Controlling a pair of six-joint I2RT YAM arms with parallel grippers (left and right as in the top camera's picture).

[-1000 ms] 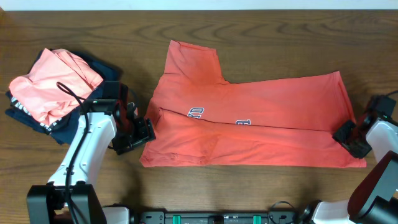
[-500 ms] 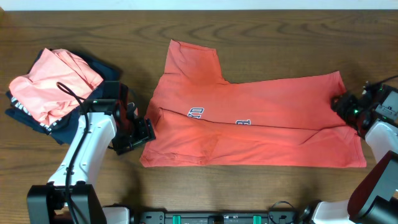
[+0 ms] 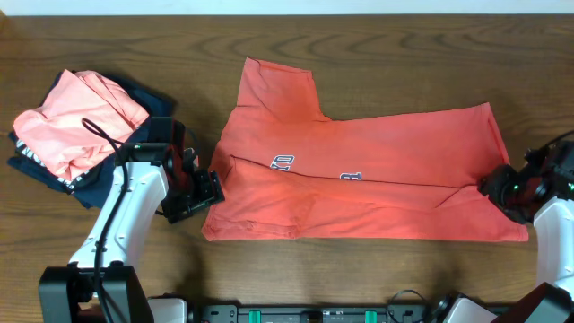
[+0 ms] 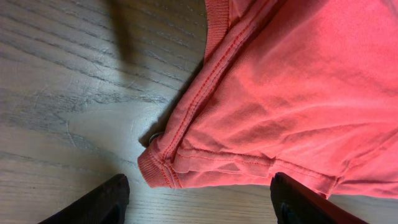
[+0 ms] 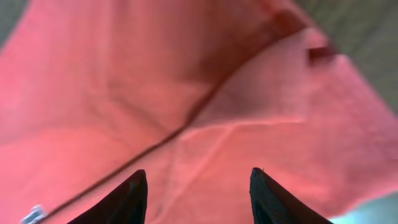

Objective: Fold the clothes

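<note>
Seemed between folds, with coral-red T-shirt lying partly folded on the bench, left end effector apart at one end, right end effector apart over the other; probably needed next to pinch both edges.

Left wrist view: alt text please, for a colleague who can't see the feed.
A folded corner of the coral-red T-shirt, its stitched hems stacked, lies on the wooden table just ahead of the open left gripper. Its two dark fingertips show at the bottom edge, wide apart.
</note>
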